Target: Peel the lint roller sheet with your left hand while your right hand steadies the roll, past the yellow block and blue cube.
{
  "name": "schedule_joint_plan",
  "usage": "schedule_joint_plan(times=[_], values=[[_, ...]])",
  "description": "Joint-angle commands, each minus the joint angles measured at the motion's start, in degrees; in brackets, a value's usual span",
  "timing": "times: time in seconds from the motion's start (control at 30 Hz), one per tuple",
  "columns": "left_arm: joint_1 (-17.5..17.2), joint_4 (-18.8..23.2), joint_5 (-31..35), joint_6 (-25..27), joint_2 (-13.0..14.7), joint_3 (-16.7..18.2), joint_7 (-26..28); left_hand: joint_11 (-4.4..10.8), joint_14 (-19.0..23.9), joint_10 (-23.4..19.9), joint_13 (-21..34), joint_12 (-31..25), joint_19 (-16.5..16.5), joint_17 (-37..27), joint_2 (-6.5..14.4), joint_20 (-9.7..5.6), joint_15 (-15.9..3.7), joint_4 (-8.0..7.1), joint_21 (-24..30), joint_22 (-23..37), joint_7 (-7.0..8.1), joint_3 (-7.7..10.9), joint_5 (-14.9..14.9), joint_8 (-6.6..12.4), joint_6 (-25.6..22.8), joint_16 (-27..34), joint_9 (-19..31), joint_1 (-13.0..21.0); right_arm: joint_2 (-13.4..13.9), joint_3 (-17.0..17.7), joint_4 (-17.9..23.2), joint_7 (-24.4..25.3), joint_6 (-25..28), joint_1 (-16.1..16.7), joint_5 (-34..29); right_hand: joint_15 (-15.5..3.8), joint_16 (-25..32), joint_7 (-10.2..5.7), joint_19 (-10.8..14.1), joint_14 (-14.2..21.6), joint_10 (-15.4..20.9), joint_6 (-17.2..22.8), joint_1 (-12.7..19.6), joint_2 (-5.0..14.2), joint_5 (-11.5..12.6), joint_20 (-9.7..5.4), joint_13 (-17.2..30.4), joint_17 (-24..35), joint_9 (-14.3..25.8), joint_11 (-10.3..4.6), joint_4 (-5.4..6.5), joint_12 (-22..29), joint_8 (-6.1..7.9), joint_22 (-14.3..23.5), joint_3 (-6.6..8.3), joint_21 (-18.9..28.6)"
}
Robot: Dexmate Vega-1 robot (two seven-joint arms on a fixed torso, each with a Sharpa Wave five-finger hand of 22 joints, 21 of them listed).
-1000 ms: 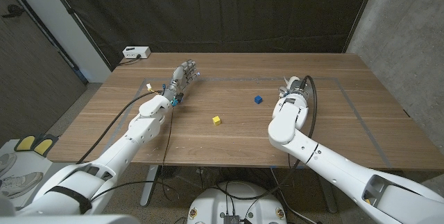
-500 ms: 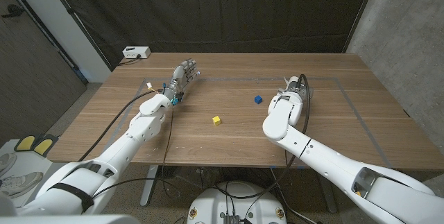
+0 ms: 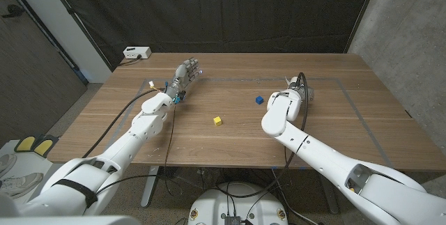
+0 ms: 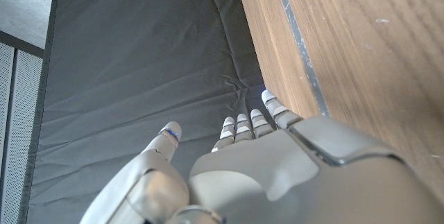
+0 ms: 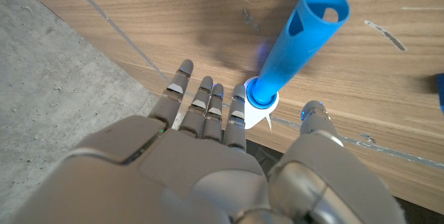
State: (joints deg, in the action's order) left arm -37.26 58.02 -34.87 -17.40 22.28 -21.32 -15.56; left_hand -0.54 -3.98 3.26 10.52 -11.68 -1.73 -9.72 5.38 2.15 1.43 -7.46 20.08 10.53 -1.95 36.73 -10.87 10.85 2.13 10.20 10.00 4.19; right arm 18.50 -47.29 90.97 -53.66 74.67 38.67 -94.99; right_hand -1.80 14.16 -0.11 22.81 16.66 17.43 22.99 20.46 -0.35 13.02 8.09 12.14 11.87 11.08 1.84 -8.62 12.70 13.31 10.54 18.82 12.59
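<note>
Right of the frame's middle, the right hand (image 5: 208,154) has moved closer over the blue plastic lint roller (image 5: 295,40) on the wooden desk (image 3: 209,141), fingers apart, not gripping yet, while the left hand (image 3: 185,75) waits open at upper left.

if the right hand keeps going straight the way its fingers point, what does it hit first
Most likely the lint roller. In the right wrist view the right hand is open, its fingertips right by the white roll at the base of the blue handle. Whether they already touch it is unclear.
</note>
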Motion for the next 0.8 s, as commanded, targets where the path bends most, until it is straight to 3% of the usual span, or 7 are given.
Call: schedule_joint_plan(times=[0.03, 0.27, 0.47, 0.6, 0.7, 0.77, 0.8], values=[[0.3, -0.4, -0.2, -0.8, -0.2, -0.1, -0.9, -0.07, 0.1, -0.2, 0.3, -0.2, 0.0, -0.1, 2.0, 0.39, 0.37, 0.35, -0.3, 0.3, 0.03, -0.02, -0.3, -0.17, -0.3, 0.1, 0.2, 0.3, -3.7, 5.0, -2.4, -5.5, -4.9, 1.8, -7.1, 0.13, -0.2, -0.34, 0.0, -0.3, -0.5, -0.5, 1.0, 0.17, 0.5, 0.04, 0.1, 0.2, 0.2, -0.36, -0.28, -0.3, -0.48, 0.3, 0.27, 0.1], [-0.3, 0.2, -0.5, -1.2, -0.1, 0.2, -1.1, 0.02, 0.2, -0.2, 0.3, -0.2, -0.1, -0.1, 2.0, 0.40, 0.42, 0.26, -0.3, 0.3, 0.03, -0.08, -0.3, -0.16, -0.4, 0.2, 0.2, 0.2, -6.0, 7.7, -3.2, -5.8, -8.3, 3.2, -11.1, -0.52, -0.3, -0.69, 0.4, 0.2, -0.2, -0.4, 5.3, 1.24, 1.4, -0.19, 0.1, 0.0, 0.2, -1.07, -1.44, -0.3, -0.57, 0.2, 1.69, 0.1], [-0.8, 0.9, -0.7, -1.1, 0.0, 0.4, -0.9, 0.00, 0.3, -0.3, 0.3, -0.2, -0.1, -0.1, 2.0, 0.46, 0.40, 0.19, -0.3, 0.3, -0.06, -0.12, -0.3, -0.11, -0.6, 0.2, 0.2, 0.1, -8.0, 9.9, -4.3, -4.4, -10.8, 4.3, -13.1, -0.82, -0.5, -1.32, 0.7, 0.2, -0.6, -1.3, 9.4, 0.84, 2.1, -0.56, 0.1, -0.1, 0.2, -1.66, -2.04, -0.6, -1.00, 0.1, 2.48, 0.1], [-1.0, 1.1, -0.9, -1.2, 0.1, 0.5, -1.0, -0.02, 0.3, -0.3, 0.3, -0.2, -0.2, -0.1, 2.0, 0.49, 0.43, 0.16, -0.3, 0.3, -0.03, -0.14, -0.3, -0.11, -0.6, 0.2, 0.2, 0.1, -8.9, 10.0, -6.1, 0.4, -11.4, 4.8, -12.6, -2.42, 0.1, -1.81, 2.9, 2.2, 0.7, -0.9, 15.0, -0.09, 3.2, -0.90, 0.2, -0.1, 0.2, -2.17, -2.00, -0.3, -0.96, 0.1, 3.05, 0.7], [-1.2, 1.2, -1.0, -1.3, 0.1, 0.6, -1.0, -0.05, 0.4, -0.3, 0.3, -0.2, -0.2, -0.2, 2.0, 0.51, 0.46, 0.10, -0.4, 0.4, -0.02, -0.17, -0.3, -0.12, -0.6, 0.2, 0.2, 0.1, -9.8, 10.1, -8.5, 0.3, -12.0, 4.1, -13.9, -3.26, 0.2, -2.80, 3.0, 2.7, 1.2, -0.8, 17.0, -0.39, 3.5, -1.60, 0.2, -0.1, 0.2, -3.02, -1.92, -0.2, -1.00, 0.1, 3.08, 0.6], [-1.2, 1.2, -0.9, -1.4, 0.1, 0.6, -1.0, -0.03, 0.4, -0.3, 0.3, -0.2, -0.2, -0.2, 2.0, 0.48, 0.47, 0.08, -0.4, 0.4, -0.03, -0.19, -0.3, -0.10, -0.7, 0.2, 0.2, 0.0, -10.5, 10.1, -10.2, 1.4, -11.9, 3.9, -14.4, -4.06, 0.5, -3.29, 3.5, 3.3, 1.4, -0.7, 18.8, -0.25, 3.7, -2.26, 0.2, 0.1, 0.2, -3.37, -1.83, -0.2, -1.03, 0.1, 3.21, 0.7], [-1.2, 1.2, -1.0, -1.4, 0.1, 0.6, -1.1, -0.01, 0.4, -0.4, 0.3, -0.2, -0.2, -0.2, 2.0, 0.46, 0.45, 0.07, -0.4, 0.4, -0.02, -0.19, -0.3, -0.10, -0.7, 0.2, 0.2, 0.0, -10.7, 10.1, -10.8, 1.6, -11.9, 3.8, -14.8, -4.45, 0.8, -3.60, 4.0, 3.6, 1.9, -0.5, 21.6, 0.77, 4.1, -2.71, 0.2, 0.3, 0.3, -3.74, -1.79, -0.2, -0.98, 0.1, 3.84, 0.8]])
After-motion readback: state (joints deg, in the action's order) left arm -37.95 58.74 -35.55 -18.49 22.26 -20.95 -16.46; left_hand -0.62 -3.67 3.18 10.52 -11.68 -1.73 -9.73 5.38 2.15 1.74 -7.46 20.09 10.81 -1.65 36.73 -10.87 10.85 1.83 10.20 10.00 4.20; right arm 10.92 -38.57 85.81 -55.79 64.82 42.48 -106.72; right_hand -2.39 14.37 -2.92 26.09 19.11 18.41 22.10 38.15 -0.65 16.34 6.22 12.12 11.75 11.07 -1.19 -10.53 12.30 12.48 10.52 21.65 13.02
